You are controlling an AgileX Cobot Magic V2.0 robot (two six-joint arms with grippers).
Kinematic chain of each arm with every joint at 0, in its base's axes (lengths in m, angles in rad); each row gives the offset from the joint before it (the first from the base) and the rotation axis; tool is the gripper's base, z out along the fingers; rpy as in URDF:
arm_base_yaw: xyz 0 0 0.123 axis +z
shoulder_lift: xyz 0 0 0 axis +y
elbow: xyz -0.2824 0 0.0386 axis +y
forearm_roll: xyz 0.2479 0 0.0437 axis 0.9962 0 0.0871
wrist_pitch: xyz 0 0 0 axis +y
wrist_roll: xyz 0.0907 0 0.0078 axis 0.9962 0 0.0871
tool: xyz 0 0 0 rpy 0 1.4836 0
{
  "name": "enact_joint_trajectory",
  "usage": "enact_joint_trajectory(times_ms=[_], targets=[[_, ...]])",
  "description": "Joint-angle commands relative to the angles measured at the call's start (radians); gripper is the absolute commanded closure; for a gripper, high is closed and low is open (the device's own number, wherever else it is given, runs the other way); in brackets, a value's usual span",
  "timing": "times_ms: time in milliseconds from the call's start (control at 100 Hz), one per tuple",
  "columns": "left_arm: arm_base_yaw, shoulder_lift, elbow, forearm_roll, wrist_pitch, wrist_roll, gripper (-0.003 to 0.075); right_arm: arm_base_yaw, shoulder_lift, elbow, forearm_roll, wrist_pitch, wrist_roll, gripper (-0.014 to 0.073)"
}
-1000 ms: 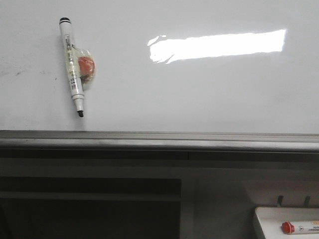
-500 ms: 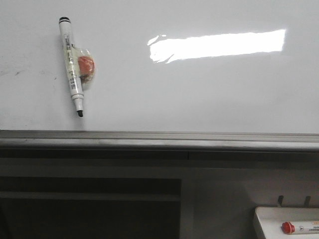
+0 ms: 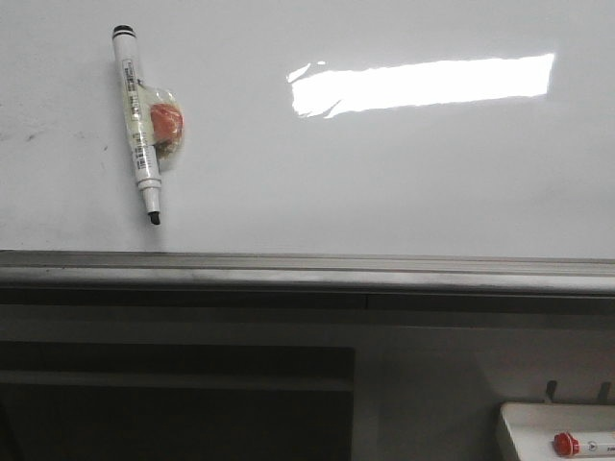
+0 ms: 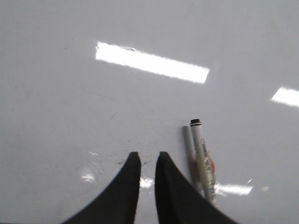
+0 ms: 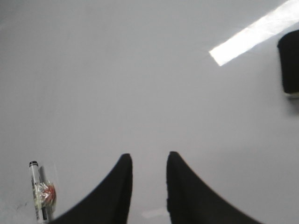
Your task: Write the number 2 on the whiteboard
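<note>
The whiteboard fills the upper front view, glossy white with a bright strip of reflected light. No number 2 shows on it, only faint grey smudges at the left. A white marker lies on the board at the left with its black tip bare and an orange lump wrapped against its barrel. Neither gripper appears in the front view. My left gripper hovers over the board beside the marker, jaws a narrow gap apart and empty. My right gripper is open and empty, with the marker well off to one side.
A grey metal rail runs along the board's near edge. A small white tray at the lower right holds a red-capped marker. A black object sits at the edge of the right wrist view.
The whole front view has shifted slightly. The marker lies in the same spot on the board, and nothing has been taken hold of.
</note>
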Motion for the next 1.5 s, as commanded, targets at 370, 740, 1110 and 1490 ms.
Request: enact_joint_trajectory(times_ms=[370, 740, 1110, 1490], targets=[[-0.024, 0.608, -0.331, -0.459, 0.203, 0.291, 0.0295, -0.004, 0.459, -0.256, -0.109, 0.103, -0.055, 0.0260], [-0.273, 0.866, -0.358, -0.645, 0.022, 0.438, 0.0356, -0.004, 0.486, -0.290, -0.109, 0.111, -0.055, 0.0260], [-0.313, 1.019, -0.363, -0.682, -0.088, 0.437, 0.0356, -0.004, 0.486, -0.290, -0.104, 0.139, -0.055, 0.0260], [-0.313, 1.123, -0.376, -0.750, -0.123, 0.437, 0.0356, -0.004, 0.486, -0.290, -0.104, 0.139, -0.055, 0.0260]])
